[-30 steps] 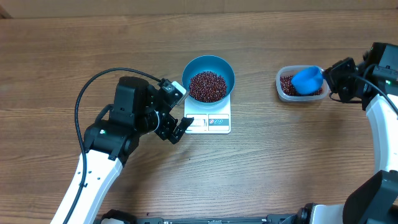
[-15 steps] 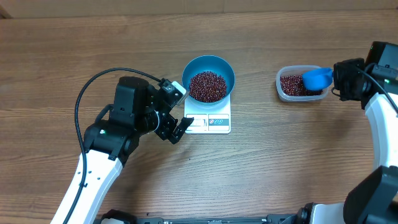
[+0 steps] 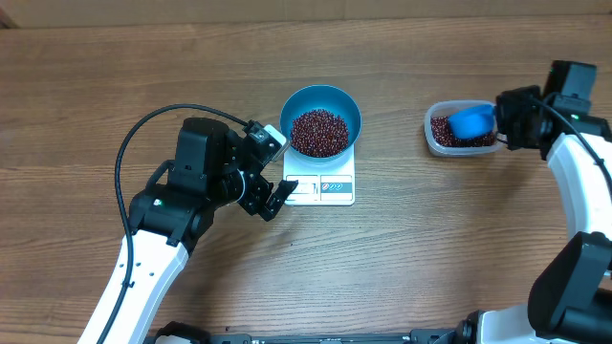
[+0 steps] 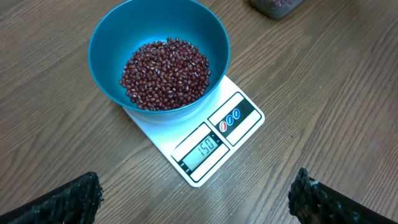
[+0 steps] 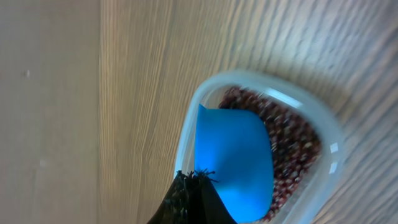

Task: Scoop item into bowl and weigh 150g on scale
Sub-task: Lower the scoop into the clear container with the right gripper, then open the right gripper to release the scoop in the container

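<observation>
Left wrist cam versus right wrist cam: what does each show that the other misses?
Only left wrist: the deep bright blue bowl of small red-brown beans on the flat white square scale, its display reading 150, plus the open left gripper.
Only right wrist: the small blue scoop, held by the shut right gripper, over beans in the clear rounded plastic tub.
Both: the wooden table and that tub, though only its edge shows at the top of the left wrist view.

The left arm (image 3: 196,158) and right arm (image 3: 579,177) are white with black housings. A black cable (image 3: 129,139) rides the left.
</observation>
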